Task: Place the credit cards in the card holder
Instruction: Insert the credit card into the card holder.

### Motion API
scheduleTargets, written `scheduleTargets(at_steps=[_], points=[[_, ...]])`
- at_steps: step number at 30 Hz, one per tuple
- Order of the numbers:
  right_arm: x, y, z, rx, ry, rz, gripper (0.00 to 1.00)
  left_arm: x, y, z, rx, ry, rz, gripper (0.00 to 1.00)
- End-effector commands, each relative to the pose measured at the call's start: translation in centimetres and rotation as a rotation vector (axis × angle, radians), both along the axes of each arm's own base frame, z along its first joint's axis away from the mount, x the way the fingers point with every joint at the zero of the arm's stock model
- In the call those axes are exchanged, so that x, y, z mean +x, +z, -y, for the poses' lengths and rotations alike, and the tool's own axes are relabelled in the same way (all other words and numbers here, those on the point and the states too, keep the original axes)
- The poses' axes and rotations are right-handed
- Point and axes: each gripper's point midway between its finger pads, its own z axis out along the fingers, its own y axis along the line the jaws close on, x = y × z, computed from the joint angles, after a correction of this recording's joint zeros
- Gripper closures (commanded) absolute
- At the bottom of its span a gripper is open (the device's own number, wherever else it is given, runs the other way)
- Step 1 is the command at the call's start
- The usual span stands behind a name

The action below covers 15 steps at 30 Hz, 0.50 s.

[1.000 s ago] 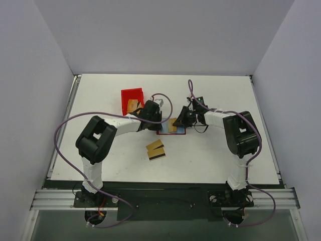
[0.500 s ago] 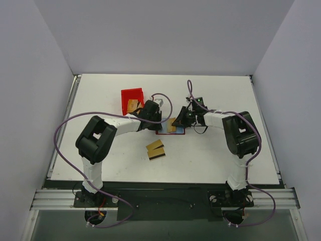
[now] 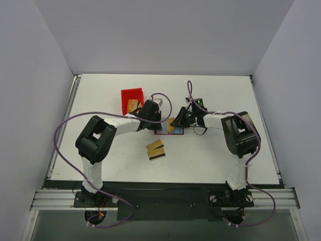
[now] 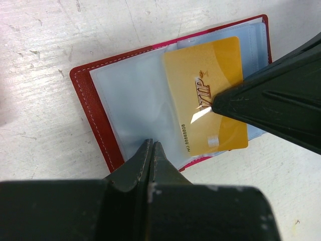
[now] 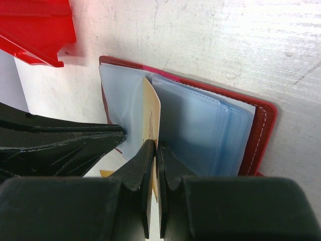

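pressure from two sides explains the layout: the card holder [image 4: 88, 100] lies spread flat on the table [image 3: 215, 150] between the arms, roughly mid-table, with its dark red cover down and its pale blue plastic sleeves facing up. the left gripper [image 4: 152, 145] has its jaws pinched together with nothing between them, and its tip rests on the near edge of a clear sleeve [image 4: 135, 105]. judging by that contact, it is there to pin the holder so it does not slide or fold.

the right gripper [image 5: 154, 145] is clamped on a gold card [image 4: 205, 90], gripping it by one edge. from its own wrist view the card stands edge-on among the sleeves, while the left wrist view shows its printed face lying across the right half of the holder at a slight tilt. part of the card appears to sit under clear plastic, but how far it has entered a slot i cannot tell.

as for containers, the holder shows only this one card; its other sleeves look bare. the red bin [image 3: 131, 95] sits just behind the left gripper, with something tan inside that is likely more cards, too small to count. two loose cards [image 3: 156, 149] lie overlapped on the table nearer the arm bases, one with a dark stripe, so the task seems far from finished.
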Motion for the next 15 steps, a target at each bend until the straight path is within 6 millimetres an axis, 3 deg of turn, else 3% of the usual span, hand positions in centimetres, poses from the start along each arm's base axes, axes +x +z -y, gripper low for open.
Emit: scheduleTargets(at_steps=[1, 4, 10, 15], points=[[-2.1, -2.8, 0.3, -0.08, -0.003, -0.071, 1.0, 0.5, 0.2, 0.3, -0.002, -0.013, 0.007, 1.0], [-1.9, -3.1, 0.6, -0.091, -0.019, -0.081, 1.0, 0.4, 0.3, -0.1, 0.012, -0.003, 0.011, 1.0], [-2.2, -3.4, 0.8, -0.102, -0.015, -0.093, 1.0, 1.5, 1.2, -3.1, 0.014, 0.104, 0.038, 1.0], [-2.3, -3.5, 0.9, -0.106, -0.015, -0.097, 1.0, 2.2, 1.3, -4.0, 0.014, 0.127, 0.038, 0.96]])
